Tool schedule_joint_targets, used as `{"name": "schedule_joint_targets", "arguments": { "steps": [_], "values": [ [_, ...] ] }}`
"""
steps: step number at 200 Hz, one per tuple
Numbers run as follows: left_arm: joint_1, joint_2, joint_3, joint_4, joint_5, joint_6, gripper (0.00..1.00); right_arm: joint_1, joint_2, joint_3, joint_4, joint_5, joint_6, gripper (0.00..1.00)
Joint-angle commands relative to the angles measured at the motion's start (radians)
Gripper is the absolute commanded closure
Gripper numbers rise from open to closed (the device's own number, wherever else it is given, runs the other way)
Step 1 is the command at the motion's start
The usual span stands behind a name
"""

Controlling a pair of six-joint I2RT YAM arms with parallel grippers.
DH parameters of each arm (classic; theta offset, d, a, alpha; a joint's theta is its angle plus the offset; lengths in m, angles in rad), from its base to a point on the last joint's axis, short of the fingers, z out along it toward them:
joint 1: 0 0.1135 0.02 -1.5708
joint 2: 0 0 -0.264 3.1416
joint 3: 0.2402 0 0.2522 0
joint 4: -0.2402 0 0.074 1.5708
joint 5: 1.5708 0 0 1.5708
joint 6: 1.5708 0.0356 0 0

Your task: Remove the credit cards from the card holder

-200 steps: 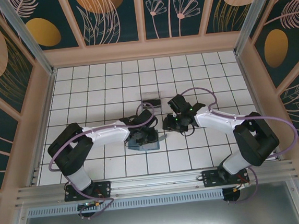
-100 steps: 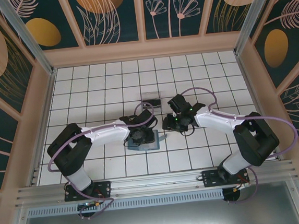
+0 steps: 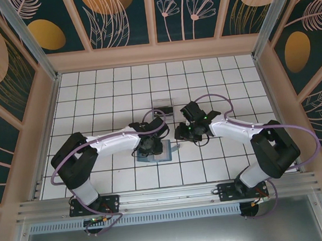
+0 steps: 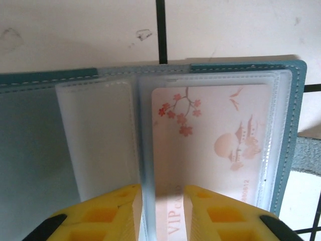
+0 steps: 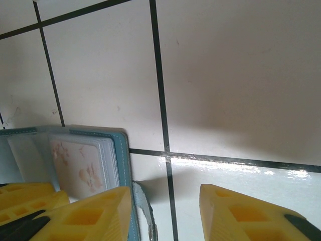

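Bright, even light keeps the top view sharp, while the right wrist view shows glare on the tiled floor (image 5: pixel 235 168) and soft shadow beside the card holder (image 5: pixel 122 150).

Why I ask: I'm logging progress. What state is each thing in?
Card holder: open, lying flat.
Pink card: inside its clear sleeve, not out yet.
Left gripper: partly open, fingers set over the card's near end.
Right gripper: open, empty, beside the holder's edge.
Clear box: beyond the holder; open or shut unclear.
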Motion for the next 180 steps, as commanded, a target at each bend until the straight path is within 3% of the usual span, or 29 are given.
{"name": "schedule_joint_targets", "arguments": {
  "steps": [1,180],
  "values": [
    [-0.011,0.022,0.042,-0.089,-0.046,0.026,0.69,0.003,0.013,-0.009,0.018,-0.01,-0.001,0.59],
    [-0.015,0.047,0.11,-0.306,-0.212,0.047,0.67,0.004,0.01,-0.008,0.009,-0.007,-0.002,0.59]
  ]
}}
